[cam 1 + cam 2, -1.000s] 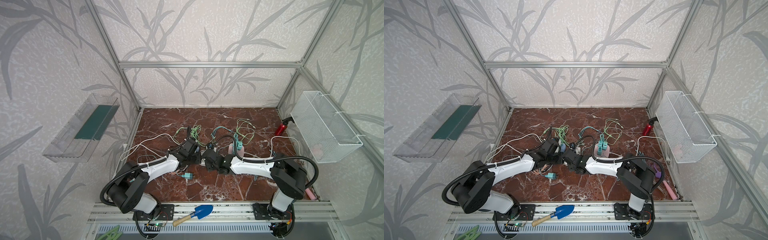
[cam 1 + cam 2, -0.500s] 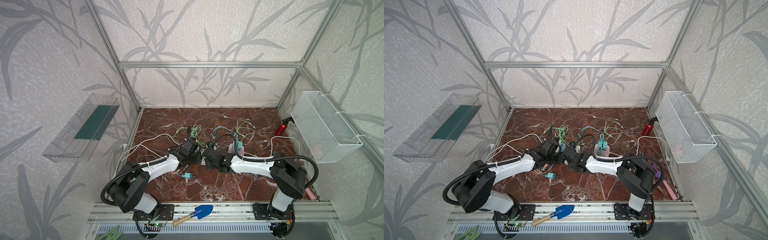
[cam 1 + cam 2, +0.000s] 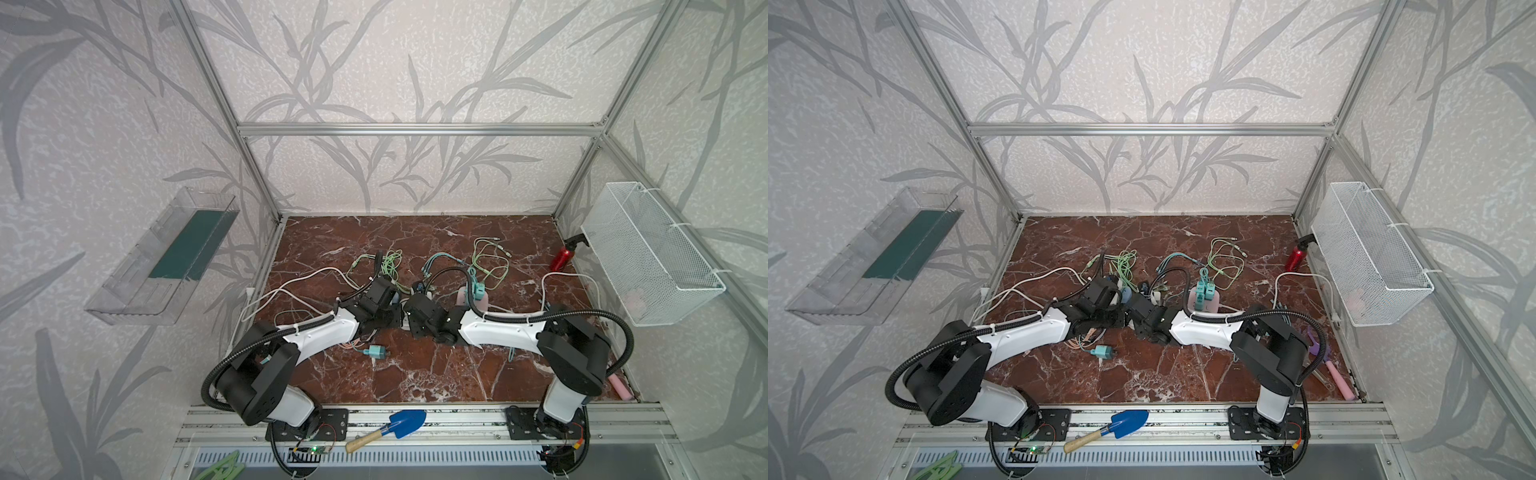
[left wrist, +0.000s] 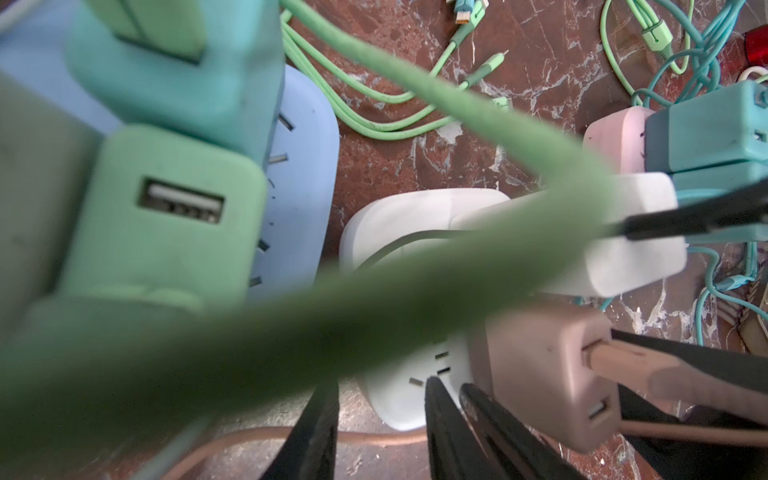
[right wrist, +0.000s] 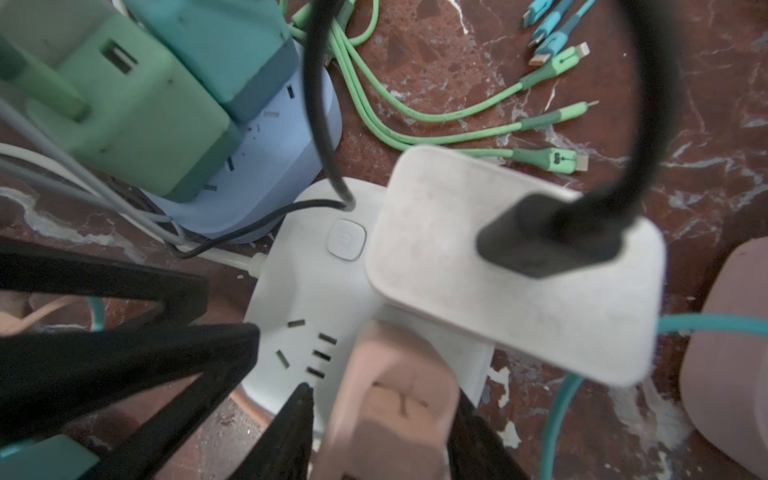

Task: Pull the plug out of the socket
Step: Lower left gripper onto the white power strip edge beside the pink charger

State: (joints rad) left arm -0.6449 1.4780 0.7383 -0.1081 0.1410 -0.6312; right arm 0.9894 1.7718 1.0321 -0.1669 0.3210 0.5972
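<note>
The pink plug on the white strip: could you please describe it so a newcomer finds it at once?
At the marble table's middle lies a white power strip. Two adapters stand in it: the pink plug, between the right hand's open fingers, trails a peach cable, whereas the white adapter carries a black cable.

plug (image 5: 390,399) on socket strip (image 5: 299,291) | loose plug (image 3: 377,352) in front | basket (image 3: 648,249) right

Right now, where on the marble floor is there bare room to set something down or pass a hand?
Bare: the front strip between the loose teal plug and the front rail, and the back strip between the green cables and the rear wall. Crowded: the middle, where the white power strip, blue power strip and pink power strip bunch.
</note>
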